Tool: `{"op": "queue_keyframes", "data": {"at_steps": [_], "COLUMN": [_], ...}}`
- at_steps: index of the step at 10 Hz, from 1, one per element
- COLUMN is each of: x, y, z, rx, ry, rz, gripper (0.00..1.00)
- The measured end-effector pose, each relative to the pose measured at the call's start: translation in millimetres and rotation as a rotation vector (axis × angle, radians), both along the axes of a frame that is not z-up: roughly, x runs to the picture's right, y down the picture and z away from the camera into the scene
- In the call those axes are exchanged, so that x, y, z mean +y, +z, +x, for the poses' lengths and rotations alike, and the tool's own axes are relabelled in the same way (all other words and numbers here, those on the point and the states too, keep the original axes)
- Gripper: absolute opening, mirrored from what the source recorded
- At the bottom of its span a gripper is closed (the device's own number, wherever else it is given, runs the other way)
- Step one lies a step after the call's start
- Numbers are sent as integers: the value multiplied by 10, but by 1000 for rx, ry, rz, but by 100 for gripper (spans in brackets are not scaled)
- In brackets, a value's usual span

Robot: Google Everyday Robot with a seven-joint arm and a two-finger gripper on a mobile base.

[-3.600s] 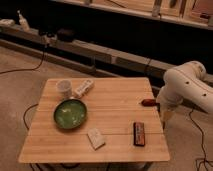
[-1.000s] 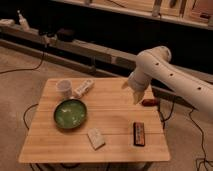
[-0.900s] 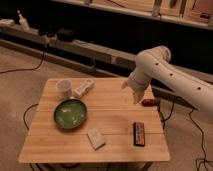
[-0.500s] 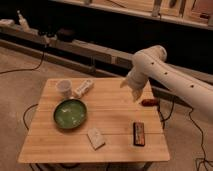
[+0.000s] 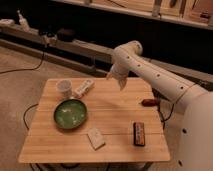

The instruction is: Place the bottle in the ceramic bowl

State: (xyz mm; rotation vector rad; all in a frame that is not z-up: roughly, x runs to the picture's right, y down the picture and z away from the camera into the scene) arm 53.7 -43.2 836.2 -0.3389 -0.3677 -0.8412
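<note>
Bottle, place: the bottle (image 5: 84, 87) lies on its side at the back left of the table (image 5: 117, 112), just beside the white cup (image 5: 64, 88) and behind the green bowl (image 5: 70, 113), close to its rim.
Bottle, angle: its long axis runs slantwise, one end toward the cup and the other toward the back edge of the table.
Bottle, handling: small, slender plastic, so probably light and fairly stiff. Its smooth round side is likely to roll or slide away if nudged off centre.
Where to hold: probably across the middle of the body, jaws square to the long axis, coming straight down. The end away from the cup leaves more room for a finger.
Risk: a finger on the cup side could knock the cup, and a grip near either end may let the bottle tip as it lifts.
Bowl: shallow and glossy, probably hard and heavy enough to stay put, so a low release should do.
Gripper: the gripper (image 5: 116, 80) hangs above the back middle of the table, right of the bottle and well apart from it. Its jaws are spread and nothing is between them.
Hard to make out: which end of the bottle has the cap, whether the bottle touches the cup, and any print on the label.
Other things: a flat white box (image 5: 96, 138), a dark bar (image 5: 138, 134) and a small reddish thing (image 5: 149, 102) at the right edge, too blurred to name.
Cut off: the arm's base runs out of view at the right.
</note>
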Motion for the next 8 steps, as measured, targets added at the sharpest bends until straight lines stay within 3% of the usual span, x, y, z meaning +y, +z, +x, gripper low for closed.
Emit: {"op": "queue_keyframes", "data": {"at_steps": [3, 5, 8], "x": [-192, -220, -177], "y": [128, 239, 547], "z": [-429, -700, -1167], "rx": [-70, -99, -119], "ry": [-17, -24, -44], "rz": [8, -8, -52], "gripper": [65, 65, 65]}}
